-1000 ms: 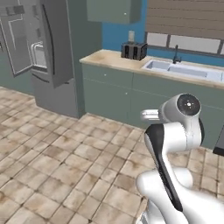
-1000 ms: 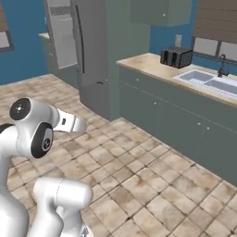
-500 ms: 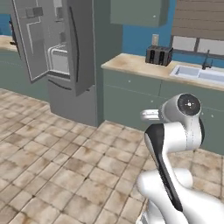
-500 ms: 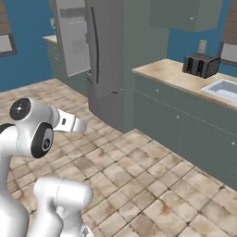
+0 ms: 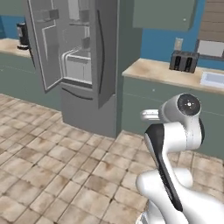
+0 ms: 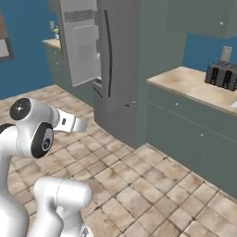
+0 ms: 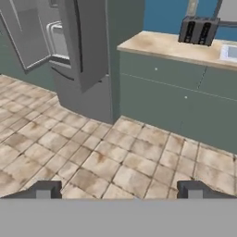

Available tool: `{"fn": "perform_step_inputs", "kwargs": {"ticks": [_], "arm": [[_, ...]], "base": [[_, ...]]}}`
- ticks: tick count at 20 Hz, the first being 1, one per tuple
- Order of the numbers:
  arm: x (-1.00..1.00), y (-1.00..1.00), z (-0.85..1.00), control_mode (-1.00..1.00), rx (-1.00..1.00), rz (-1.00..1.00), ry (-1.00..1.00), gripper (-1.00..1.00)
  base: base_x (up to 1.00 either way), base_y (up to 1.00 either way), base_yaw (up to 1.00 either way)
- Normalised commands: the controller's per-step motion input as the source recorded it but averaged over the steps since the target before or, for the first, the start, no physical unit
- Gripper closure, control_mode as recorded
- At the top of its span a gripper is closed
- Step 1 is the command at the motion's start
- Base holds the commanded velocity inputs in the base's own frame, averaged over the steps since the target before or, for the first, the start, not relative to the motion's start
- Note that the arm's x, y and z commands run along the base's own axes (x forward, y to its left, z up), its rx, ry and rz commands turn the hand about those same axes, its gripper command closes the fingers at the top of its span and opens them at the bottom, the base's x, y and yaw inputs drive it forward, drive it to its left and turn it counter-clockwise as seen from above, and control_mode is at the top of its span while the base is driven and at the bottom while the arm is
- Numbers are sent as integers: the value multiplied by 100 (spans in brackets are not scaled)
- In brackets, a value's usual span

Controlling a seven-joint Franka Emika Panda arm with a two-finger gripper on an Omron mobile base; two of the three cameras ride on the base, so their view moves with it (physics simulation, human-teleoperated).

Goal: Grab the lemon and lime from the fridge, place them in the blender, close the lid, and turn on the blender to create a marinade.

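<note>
toaster (image 5: pixel 183 61) black, on counter (image 5: pixel 153 72) | floor (image 5: pixel 52 175) tan tile

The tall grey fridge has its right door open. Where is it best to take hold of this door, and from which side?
Grip the long dark vertical handle on the open right door of the tall grey fridge, probably near mid-height. Come from the front with the jaws horizontal across the slim upright bar. It sits at the door's inner edge, which is probably farthest from the hinge.

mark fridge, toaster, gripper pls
fridge (image 5: pixel 107 65): left base view, open right door.
toaster (image 7: pixel 199 30): hand view, front face.
gripper (image 7: pixel 118 190): hand view, midway between the open fingertips.
</note>
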Motion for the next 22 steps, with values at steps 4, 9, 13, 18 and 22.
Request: {"fn": "perform_step_inputs", "kwargs": {"ticks": [4,9,13,18,22], "arm": [[0,0,0,100,0,0,0,-100],[0,0,0,100,0,0,0,-100],[0,0,0,100,0,0,0,-100],[0,0,0,100,0,0,0,-100],[0,0,0,100,0,0,0,-100]], "base": [[100,76,-11],[100,79,-20],[100,85,-25],[99,70,-25],[97,55,-24]]}}
